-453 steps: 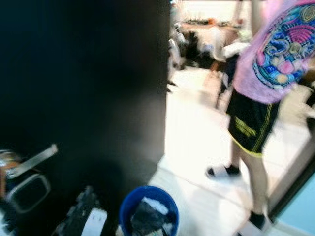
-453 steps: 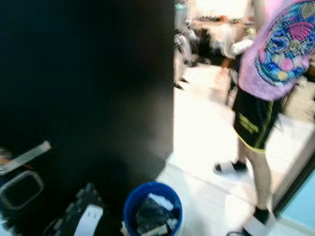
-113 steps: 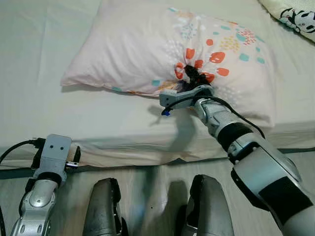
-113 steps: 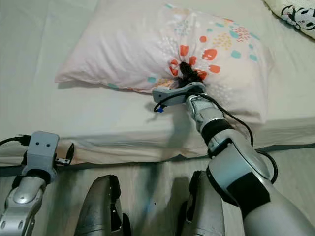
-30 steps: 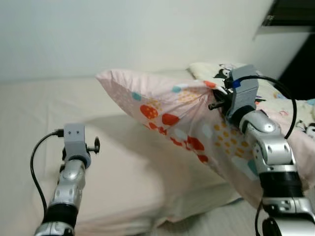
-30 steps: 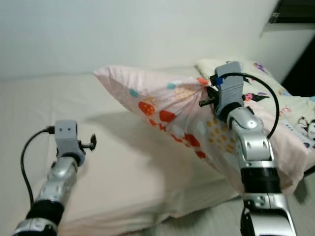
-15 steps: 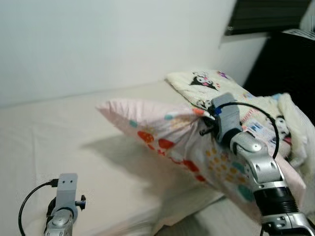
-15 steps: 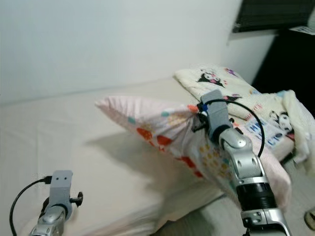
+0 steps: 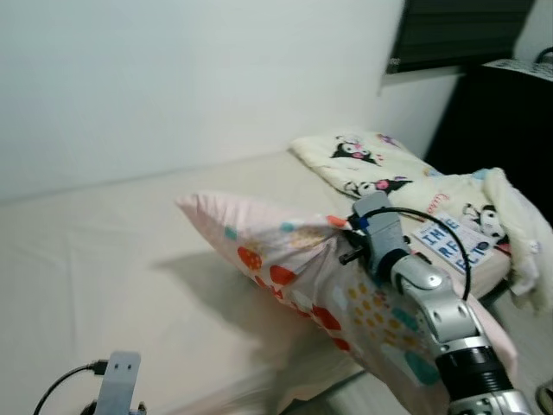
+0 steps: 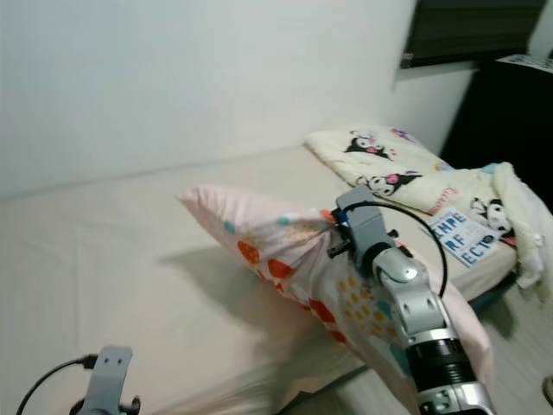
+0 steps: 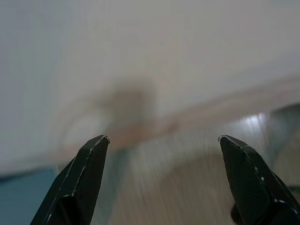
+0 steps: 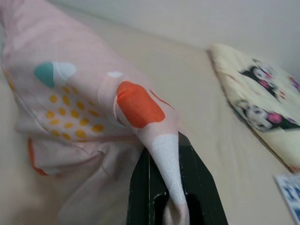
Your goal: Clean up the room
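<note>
A pink pillow [image 9: 285, 268] with orange, teal and yellow spots hangs tilted above the beige bed [image 9: 104, 259]. My right gripper [image 9: 339, 229] is shut on a bunched fold near the pillow's upper edge. In the right wrist view the two black fingers [image 12: 140, 187] pinch a twist of the pillow's fabric [image 12: 164, 145]. My left gripper [image 11: 161, 140] is open with nothing between its fingers, low beside the bed, over a blurred mattress edge and floor. Its wrist block [image 9: 119, 380] pokes up at the bottom of the left eye view.
A cream cartoon-print quilt [image 9: 363, 164] lies heaped at the bed's far right end, with a white cloth [image 9: 518, 229] draped beside it. Dark furniture [image 9: 510, 130] stands to the right under a dark window blind [image 9: 458, 30]. A plain white wall runs behind the bed.
The view has swung a little to the right, showing more of the quilt. The pillow stays gripped by my right gripper and sits higher. My left arm has dropped lower in the picture.
</note>
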`<state>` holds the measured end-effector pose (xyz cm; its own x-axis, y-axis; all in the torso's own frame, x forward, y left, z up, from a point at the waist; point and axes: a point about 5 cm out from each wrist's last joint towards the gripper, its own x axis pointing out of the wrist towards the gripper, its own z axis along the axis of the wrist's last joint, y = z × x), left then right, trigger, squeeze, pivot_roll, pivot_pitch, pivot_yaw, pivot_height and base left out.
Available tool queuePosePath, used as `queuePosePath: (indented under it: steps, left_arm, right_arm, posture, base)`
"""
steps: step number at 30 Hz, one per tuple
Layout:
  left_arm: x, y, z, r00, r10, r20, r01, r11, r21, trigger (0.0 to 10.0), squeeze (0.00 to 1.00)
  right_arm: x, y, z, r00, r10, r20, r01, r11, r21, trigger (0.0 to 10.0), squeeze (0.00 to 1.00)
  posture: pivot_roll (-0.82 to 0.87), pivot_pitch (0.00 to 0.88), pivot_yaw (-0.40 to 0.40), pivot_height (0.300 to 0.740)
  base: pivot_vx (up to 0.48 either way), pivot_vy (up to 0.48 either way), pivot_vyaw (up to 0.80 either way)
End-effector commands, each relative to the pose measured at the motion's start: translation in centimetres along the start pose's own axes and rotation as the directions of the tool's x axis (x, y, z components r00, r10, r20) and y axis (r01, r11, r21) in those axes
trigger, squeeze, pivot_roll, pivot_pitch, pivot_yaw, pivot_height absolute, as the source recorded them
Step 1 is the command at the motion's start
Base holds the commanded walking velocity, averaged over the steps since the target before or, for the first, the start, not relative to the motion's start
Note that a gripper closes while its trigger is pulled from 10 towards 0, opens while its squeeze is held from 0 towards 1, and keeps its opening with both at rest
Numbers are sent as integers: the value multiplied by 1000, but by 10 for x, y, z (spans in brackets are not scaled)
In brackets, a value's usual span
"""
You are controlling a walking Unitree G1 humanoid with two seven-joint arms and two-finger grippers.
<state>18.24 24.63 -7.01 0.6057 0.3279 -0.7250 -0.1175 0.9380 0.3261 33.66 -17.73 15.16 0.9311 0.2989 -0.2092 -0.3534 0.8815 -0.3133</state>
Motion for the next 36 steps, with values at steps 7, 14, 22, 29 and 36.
queuePosePath:
  steps: [7,14,22,29,36]
  left_arm:
    - [0,-5,-1,1000,-25,-7,25,999,29,10000,0]
    - [1,-4,2,1000,-15,-17,15,1000,21,10000,0]
    - [1,-8,2,999,-30,-13,31,996,84,10000,0]
    - [1,-8,4,1000,-15,-10,15,999,35,10000,0]
    - [1,-9,5,1000,-20,-12,21,999,37,10000,0]
  right_arm:
    - [-1,0,28,988,3,154,5,999,-52,10000,0]
    - [0,14,46,968,86,235,-61,992,-110,10000,0]
    - [1,19,50,960,112,257,-81,988,-128,10000,0]
    - [1,25,53,950,149,274,-111,983,-149,10000,0]
    - [0,25,54,949,164,269,-118,977,-179,10000,0]
  posture:
    - [3,0,-56,740]
    - [5,0,-56,740]
    - [5,0,-56,740]
    - [5,0,-52,740]
    - [3,0,-52,740]
  base:
    - [0,-469,656]
    - [0,0,658]
    - [0,-180,658]
    - [0,-296,656]
    - [0,0,656]
